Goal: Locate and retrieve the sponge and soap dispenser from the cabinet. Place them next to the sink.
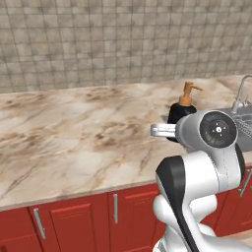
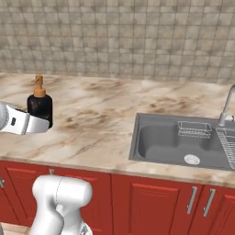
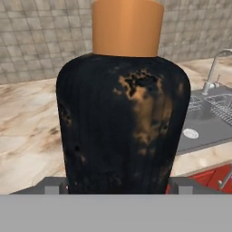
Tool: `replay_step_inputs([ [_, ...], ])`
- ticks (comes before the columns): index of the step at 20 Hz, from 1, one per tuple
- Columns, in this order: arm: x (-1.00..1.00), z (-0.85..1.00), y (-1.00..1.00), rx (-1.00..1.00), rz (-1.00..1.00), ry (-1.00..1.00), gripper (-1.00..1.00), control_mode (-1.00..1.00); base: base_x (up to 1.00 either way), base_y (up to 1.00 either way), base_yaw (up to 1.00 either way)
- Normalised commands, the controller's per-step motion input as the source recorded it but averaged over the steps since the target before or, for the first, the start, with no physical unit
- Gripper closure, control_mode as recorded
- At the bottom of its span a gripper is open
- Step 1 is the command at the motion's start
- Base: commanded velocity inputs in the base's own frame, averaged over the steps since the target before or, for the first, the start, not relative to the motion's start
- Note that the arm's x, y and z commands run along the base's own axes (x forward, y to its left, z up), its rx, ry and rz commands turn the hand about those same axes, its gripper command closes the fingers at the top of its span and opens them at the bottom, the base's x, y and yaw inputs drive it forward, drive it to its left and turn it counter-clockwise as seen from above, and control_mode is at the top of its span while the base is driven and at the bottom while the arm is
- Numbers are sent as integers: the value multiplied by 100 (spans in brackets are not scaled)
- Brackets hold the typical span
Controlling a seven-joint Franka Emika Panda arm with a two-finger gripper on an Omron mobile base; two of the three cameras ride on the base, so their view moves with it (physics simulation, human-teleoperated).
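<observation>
sink [image 2: 160,137]: grey steel basin set into the marble counter [image 2: 101,124]. inside it, a small wire rack [image 2: 194,129] against the far wall, a round drain [image 2: 192,159] on the floor just in front of that rack, and the edge of a second wire rack [image 2: 227,146] at the basin's right side. chrome faucet [image 2: 227,106] rises behind the sink's far right corner.

soap dispenser [image 2: 40,106]: black round bottle, tan-orange pump top, upright, on or just over the counter well to the left of the sink; contact with the marble cannot be told. hand view has the bottle's body [image 3: 122,122] very close, with the sink off to its right.

gripper [image 3: 118,185]: 1 grey finger [image 3: 52,186] on each side of the bottle base, both apparently against it, jaws spread to the bottle's width.

arm: white forearm reaches level toward the bottle from the side away from the sink; wrist [image 1: 216,129] horizontal, elbow folded low in front of the red base cupboards [image 2: 151,202].
</observation>
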Motion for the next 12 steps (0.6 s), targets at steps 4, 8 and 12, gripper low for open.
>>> replay_step_inputs([
  [4,0,0,0,0,0,0,100,100,52,-54,22],
  [8,0,0,0,0,0,0,100,100,53,-49,22],
  [12,0,0,0,0,0,0,100,100,20,-18,15],
])
